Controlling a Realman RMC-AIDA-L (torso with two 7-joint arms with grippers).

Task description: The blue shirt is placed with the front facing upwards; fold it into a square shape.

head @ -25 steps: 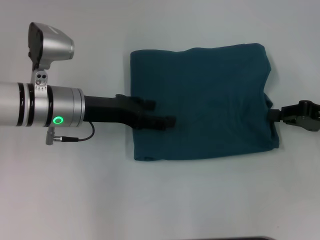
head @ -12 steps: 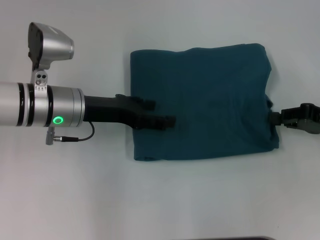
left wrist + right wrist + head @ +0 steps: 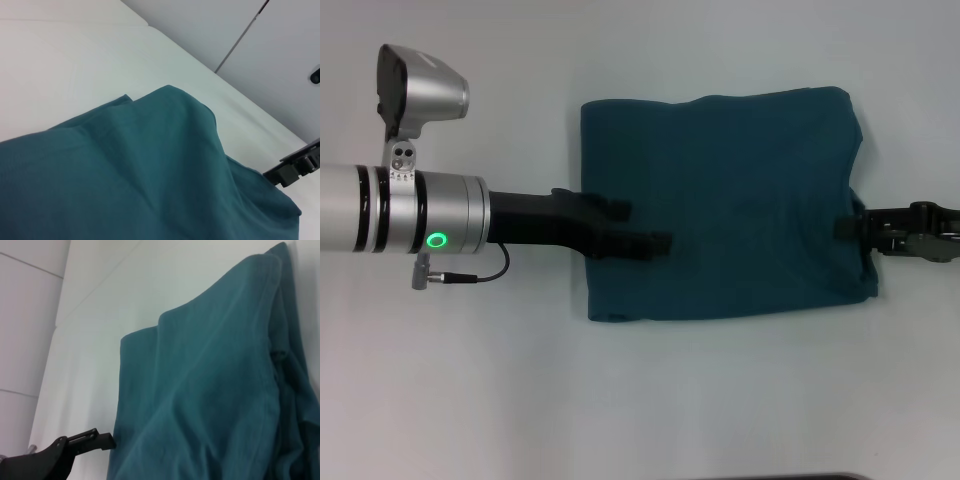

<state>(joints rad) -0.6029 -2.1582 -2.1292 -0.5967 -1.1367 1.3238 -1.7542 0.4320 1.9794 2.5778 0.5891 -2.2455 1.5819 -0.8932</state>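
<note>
Teal-blue cotton shirt (image 3: 720, 205) folded near-square on white table (image 3: 470, 380), long axis crosswise; left gripper (image 3: 655, 243) resting on it, right gripper (image 3: 848, 226) at edge, finger states unclear.

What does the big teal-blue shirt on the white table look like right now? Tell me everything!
The dark teal-blue cotton-looking shirt lies flat on the white table, already folded into a rough square. Only plain cloth faces up; no print or collar shows. Its right edge is bunched and layered. The left gripper rests on its left side, and the right gripper touches its right edge.
</note>
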